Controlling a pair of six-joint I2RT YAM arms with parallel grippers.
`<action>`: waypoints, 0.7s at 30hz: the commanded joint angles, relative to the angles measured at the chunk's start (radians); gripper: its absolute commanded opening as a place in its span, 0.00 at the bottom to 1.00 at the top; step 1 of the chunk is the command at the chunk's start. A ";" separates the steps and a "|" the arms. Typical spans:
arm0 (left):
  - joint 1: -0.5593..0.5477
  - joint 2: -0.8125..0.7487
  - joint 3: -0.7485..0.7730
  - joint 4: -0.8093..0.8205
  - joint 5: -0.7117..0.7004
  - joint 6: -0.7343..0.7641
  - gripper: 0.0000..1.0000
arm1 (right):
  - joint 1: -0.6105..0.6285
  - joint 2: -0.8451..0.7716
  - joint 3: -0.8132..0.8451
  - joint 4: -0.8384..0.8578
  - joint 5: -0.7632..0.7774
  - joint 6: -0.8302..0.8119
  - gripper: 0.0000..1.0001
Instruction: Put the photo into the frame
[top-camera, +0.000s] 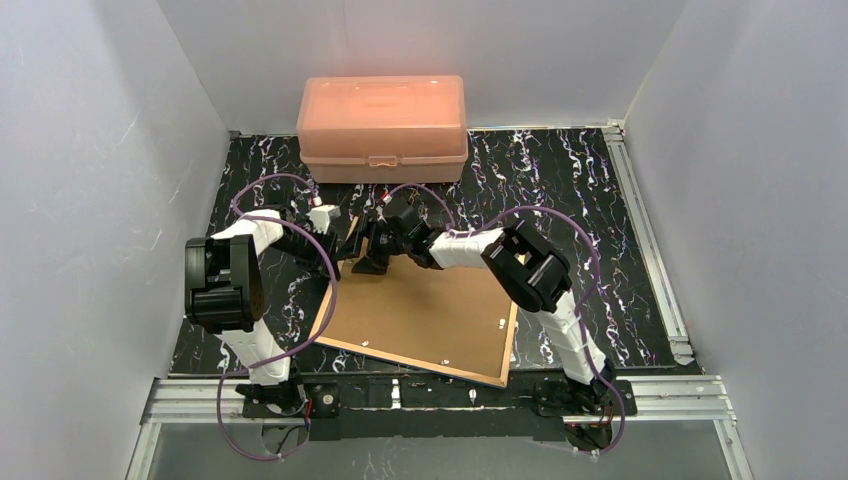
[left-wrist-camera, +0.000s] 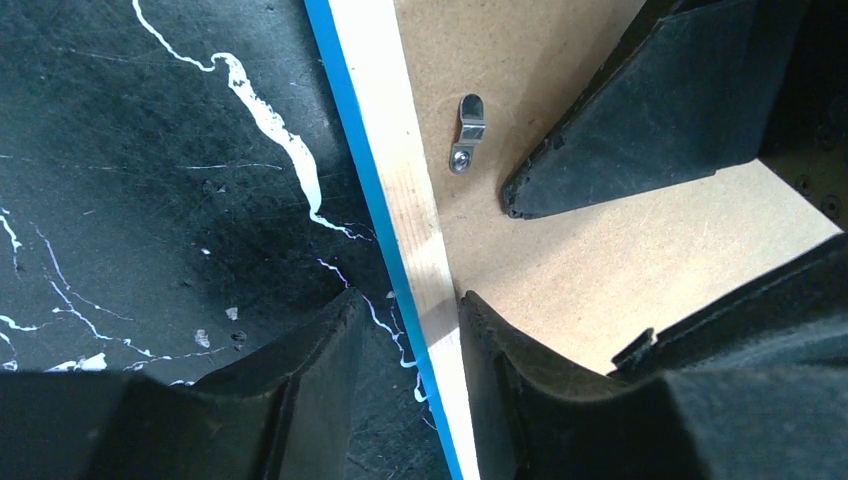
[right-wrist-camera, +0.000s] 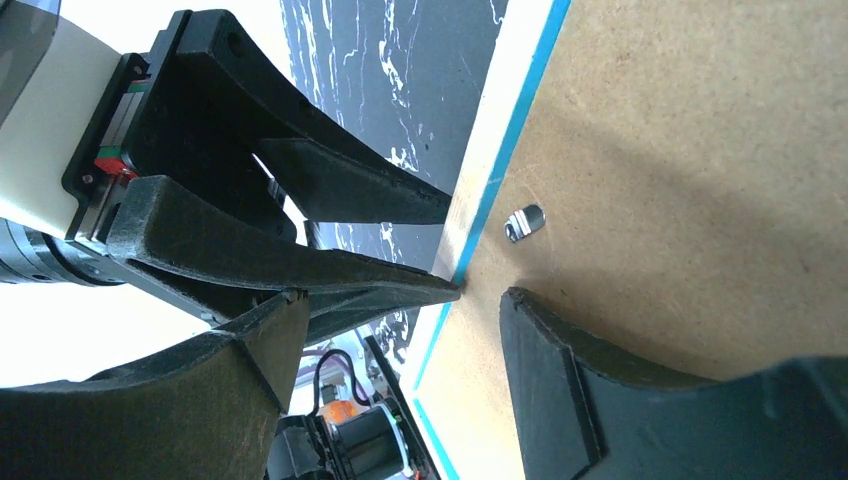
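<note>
One frame (top-camera: 420, 322), one pink box (top-camera: 382, 115)

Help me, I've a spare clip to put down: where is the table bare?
Bare table lies right of the frame, up to the side rail, and right of the box. Crowded: the frame's far left corner, where both arms' jaws meet, and the strip under the left arm.

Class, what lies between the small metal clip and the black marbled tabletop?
The frame's tan wooden edge and thin blue rim lie between them, shown in the left wrist view.
</note>
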 joint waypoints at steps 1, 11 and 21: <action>-0.007 -0.025 -0.037 -0.116 0.027 0.084 0.39 | -0.041 -0.036 -0.044 -0.030 0.163 0.013 0.77; -0.036 -0.002 -0.065 -0.075 -0.020 0.131 0.39 | -0.065 -0.042 -0.041 -0.039 0.182 0.012 0.77; -0.036 0.008 -0.061 -0.064 -0.061 0.118 0.30 | -0.057 -0.015 0.005 -0.055 0.164 0.009 0.77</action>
